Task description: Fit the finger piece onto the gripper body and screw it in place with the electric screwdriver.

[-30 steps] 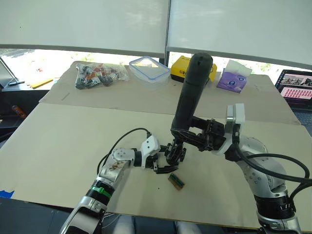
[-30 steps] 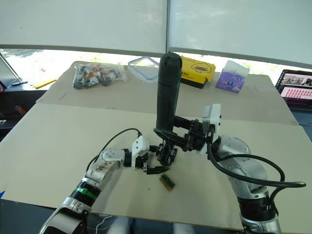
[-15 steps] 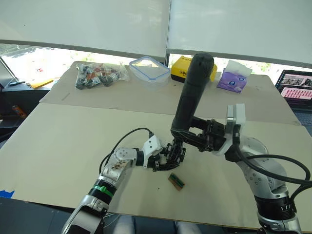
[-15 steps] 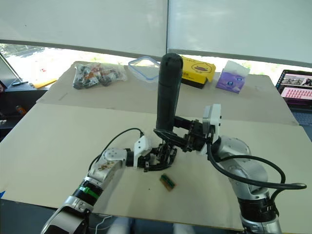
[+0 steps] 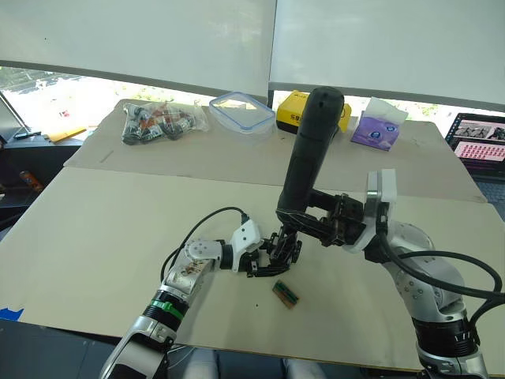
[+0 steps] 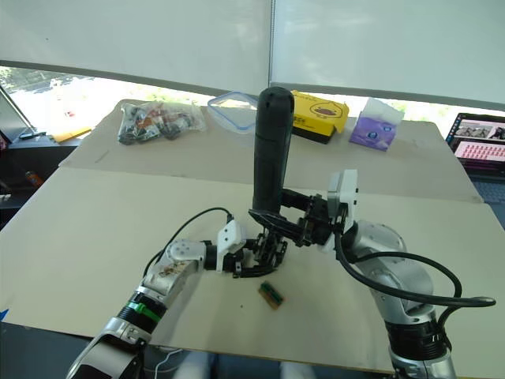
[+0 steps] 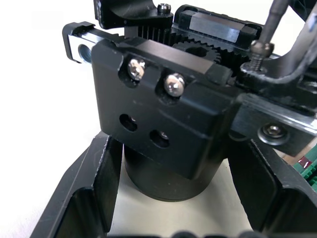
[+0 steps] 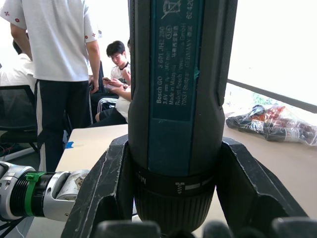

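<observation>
The gripper body (image 5: pixel 282 246) is a small black mechanism standing on the table's near middle. In the left wrist view its block with two silver screws (image 7: pixel 163 114) sits on a round base between my left gripper's fingers (image 7: pixel 94 198), which press against its sides. My left gripper (image 5: pixel 264 260) is shut on it from the left. My right gripper (image 5: pixel 304 217) is shut on the electric screwdriver (image 5: pixel 308 150), held upright and leaning slightly. Its thin bit (image 7: pixel 271 20) rests on a screw (image 7: pixel 255 49) at the body's top. The finger piece cannot be told apart from the black linkages there.
A small green-brown block (image 5: pixel 286 294) lies just in front of the gripper body. At the far edge are a bag of parts (image 5: pixel 158 122), a clear lidded container (image 5: pixel 242 110), a yellow box (image 5: pixel 293 112), a purple tissue pack (image 5: pixel 377 126) and a laptop (image 5: pixel 477 142). One person stands and others sit off to the table's left.
My left gripper has closed around the gripper body's base. The right arm and the screwdriver have stayed put.
</observation>
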`<move>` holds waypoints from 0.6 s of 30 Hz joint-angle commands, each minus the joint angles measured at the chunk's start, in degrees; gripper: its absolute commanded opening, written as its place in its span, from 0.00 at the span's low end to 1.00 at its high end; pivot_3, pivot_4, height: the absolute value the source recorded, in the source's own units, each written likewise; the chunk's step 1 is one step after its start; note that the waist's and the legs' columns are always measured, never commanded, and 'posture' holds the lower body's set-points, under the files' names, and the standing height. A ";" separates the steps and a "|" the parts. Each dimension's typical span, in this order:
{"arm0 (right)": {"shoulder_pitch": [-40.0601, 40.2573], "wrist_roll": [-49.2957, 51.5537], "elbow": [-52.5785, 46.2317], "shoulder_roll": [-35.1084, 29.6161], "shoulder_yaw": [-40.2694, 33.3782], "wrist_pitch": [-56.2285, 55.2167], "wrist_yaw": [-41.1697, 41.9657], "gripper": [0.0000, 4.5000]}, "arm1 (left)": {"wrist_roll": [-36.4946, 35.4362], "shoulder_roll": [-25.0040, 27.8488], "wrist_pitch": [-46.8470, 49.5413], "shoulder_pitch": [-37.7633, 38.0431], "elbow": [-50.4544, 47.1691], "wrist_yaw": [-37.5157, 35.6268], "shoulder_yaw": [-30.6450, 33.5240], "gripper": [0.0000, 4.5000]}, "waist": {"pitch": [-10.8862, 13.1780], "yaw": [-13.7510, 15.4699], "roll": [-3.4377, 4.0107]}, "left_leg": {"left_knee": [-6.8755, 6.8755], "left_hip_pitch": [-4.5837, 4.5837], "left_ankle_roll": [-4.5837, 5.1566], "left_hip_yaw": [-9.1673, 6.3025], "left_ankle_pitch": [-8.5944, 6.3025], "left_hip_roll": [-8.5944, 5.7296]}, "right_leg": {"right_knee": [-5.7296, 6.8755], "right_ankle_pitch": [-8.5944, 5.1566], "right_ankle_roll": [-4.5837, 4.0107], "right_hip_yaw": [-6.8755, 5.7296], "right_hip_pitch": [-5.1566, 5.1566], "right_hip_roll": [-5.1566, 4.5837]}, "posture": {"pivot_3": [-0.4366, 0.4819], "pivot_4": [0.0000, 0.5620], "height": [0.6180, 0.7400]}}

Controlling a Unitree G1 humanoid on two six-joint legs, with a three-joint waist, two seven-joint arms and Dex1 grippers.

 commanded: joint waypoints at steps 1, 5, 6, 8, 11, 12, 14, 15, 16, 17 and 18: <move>-0.22 -0.89 -1.49 -0.56 0.92 0.85 -0.32 0.42 | 0.30 -0.22 0.49 1.05 -1.18 -0.02 -0.97 0.73 | 0.00 -0.01 0.01 | 0.00 0.00 0.00 0.00 0.00 0.00 | 0.00 0.00 0.00 0.00 0.00 0.00 | 0.48 0.27 1.00; 0.10 -2.16 -1.07 -1.42 2.60 2.55 -0.88 0.42 | 0.46 -0.37 0.50 1.21 -1.19 0.39 -1.11 0.73 | -0.02 0.00 0.01 | 0.00 0.02 0.00 0.00 0.00 0.00 | -0.01 0.00 0.00 0.00 0.03 0.00 | 0.48 0.27 1.00; 0.19 -2.55 -0.92 -1.69 3.00 2.91 -1.04 0.42 | 0.47 -0.35 0.50 1.24 -1.22 0.46 -1.10 0.73 | -0.03 0.00 0.01 | 0.00 0.03 0.00 0.00 0.00 0.00 | -0.01 0.00 0.00 0.00 0.04 0.00 | 0.48 0.27 1.00; 0.55 -3.81 -0.35 -2.28 3.92 2.80 -0.85 0.42 | 0.49 -0.32 0.48 1.29 -1.25 0.60 -1.08 0.73 | -0.07 -0.01 0.01 | 0.00 0.05 0.00 0.00 0.00 0.00 | -0.02 -0.01 -0.01 0.00 0.05 0.00 | 0.48 0.27 1.00; 0.80 -4.28 0.34 -2.50 4.59 4.00 -2.25 0.42 | 0.51 -0.29 0.48 1.33 -1.23 0.72 -1.08 0.73 | -0.12 -0.01 0.01 | 0.00 0.13 0.00 0.00 0.00 0.00 | -0.03 -0.04 -0.06 0.00 0.13 0.00 | 0.48 0.27 1.00; 0.68 -4.48 0.46 -2.57 4.83 4.26 -2.51 0.42 | 0.50 -0.29 0.49 1.34 -1.22 0.76 -1.08 0.73 | -0.13 -0.02 0.02 | -0.01 0.16 0.00 0.00 0.00 0.00 | -0.03 -0.08 -0.13 0.00 0.14 0.00 | 0.48 0.27 1.00; 0.32 -4.79 0.65 -2.45 5.13 4.50 -3.01 0.42 | 0.49 -0.27 0.50 1.35 -1.20 0.82 -1.10 0.73 | -0.17 -0.03 0.03 | -0.01 0.18 0.00 0.00 0.00 0.00 | -0.03 -0.19 -0.33 0.00 0.15 0.00 | 0.48 0.27 1.00; -0.13 -4.66 0.75 -2.21 5.21 4.82 -3.50 0.42 | 0.46 -0.25 0.57 1.38 -1.23 0.85 -1.10 0.73 | -0.17 -0.03 0.03 | -0.01 0.20 0.00 0.00 0.00 0.00 | -0.02 -0.20 -0.35 0.00 0.17 0.00 | 0.48 0.27 1.00; -0.45 -4.55 0.82 -2.05 5.27 5.02 -3.84 0.42 | 0.44 -0.24 0.61 1.40 -1.25 0.86 -1.11 0.73 | -0.17 -0.04 0.03 | 0.00 0.20 0.00 0.00 0.00 0.00 | -0.02 -0.20 -0.35 0.00 0.17 0.00 | 0.48 0.27 1.00; -0.66 -4.39 0.84 -1.95 5.28 5.30 -4.15 0.42 | 0.42 -0.23 0.65 1.44 -1.32 0.87 -1.12 0.73 | -0.18 -0.04 0.03 | 0.00 0.20 0.00 0.00 0.00 0.00 | -0.02 -0.20 -0.35 0.01 0.17 0.00 | 0.48 0.27 1.00; -0.79 -4.31 0.87 -1.99 5.34 5.60 -4.32 0.42 | 0.40 -0.23 0.69 1.46 -1.35 0.87 -1.13 0.73 | -0.18 -0.02 0.03 | 0.00 0.20 0.00 0.00 0.00 0.00 | -0.02 -0.20 -0.36 0.01 0.17 0.00 | 0.48 0.27 1.00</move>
